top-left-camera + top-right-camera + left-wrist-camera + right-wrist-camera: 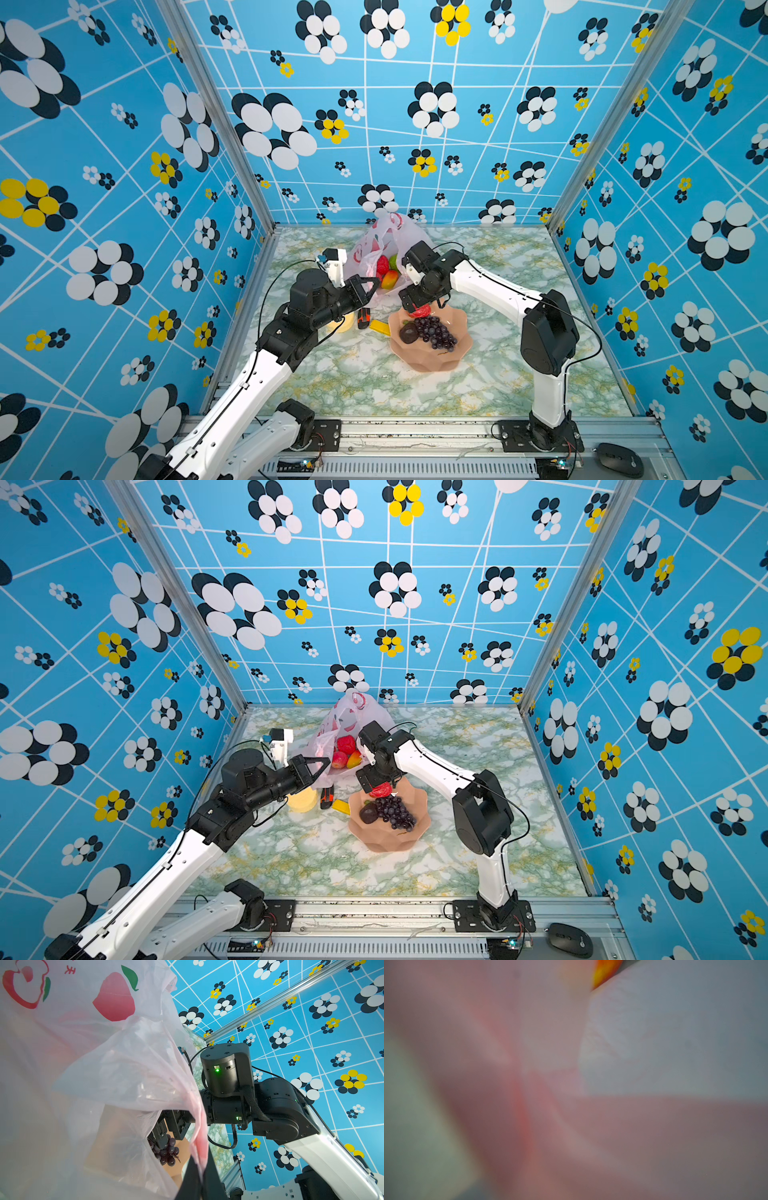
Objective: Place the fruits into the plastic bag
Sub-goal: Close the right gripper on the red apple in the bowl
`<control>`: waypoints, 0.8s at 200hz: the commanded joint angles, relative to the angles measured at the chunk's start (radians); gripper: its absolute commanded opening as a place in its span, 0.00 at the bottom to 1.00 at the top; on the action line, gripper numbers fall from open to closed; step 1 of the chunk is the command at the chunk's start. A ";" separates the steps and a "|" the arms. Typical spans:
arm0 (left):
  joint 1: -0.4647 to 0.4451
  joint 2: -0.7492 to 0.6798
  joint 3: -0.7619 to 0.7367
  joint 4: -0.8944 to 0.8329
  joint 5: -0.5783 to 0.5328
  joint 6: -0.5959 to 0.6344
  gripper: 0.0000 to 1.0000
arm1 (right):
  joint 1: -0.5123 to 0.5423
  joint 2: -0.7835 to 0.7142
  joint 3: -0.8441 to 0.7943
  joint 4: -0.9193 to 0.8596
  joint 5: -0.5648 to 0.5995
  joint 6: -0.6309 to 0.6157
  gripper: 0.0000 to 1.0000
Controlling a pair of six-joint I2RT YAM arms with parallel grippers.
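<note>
Robot lab booth, aluminium frame (216, 116), blue flower-print walls (478, 62), marble-print tabletop (353, 386), arms (490, 286) bolted to metal rail (415, 430)

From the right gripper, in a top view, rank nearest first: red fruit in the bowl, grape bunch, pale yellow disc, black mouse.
1. red fruit, under the right gripper
2. grape bunch, in the bowl
3. pale yellow disc, left of the bowl
4. black mouse, front right
</note>
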 commanded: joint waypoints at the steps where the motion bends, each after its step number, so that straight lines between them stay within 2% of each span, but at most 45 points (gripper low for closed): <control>1: 0.010 -0.020 -0.014 0.007 -0.005 -0.007 0.00 | -0.003 0.024 0.029 -0.044 0.013 -0.015 0.97; 88: 0.010 -0.020 -0.023 0.008 -0.002 -0.016 0.00 | -0.001 0.042 -0.005 0.002 0.013 0.014 0.87; 139: 0.010 -0.029 -0.034 0.008 -0.003 -0.019 0.00 | 0.009 0.058 -0.005 0.005 0.017 0.018 0.94; 160: 0.009 -0.033 -0.037 0.007 -0.003 -0.020 0.00 | 0.009 0.065 -0.007 0.007 0.021 0.023 0.93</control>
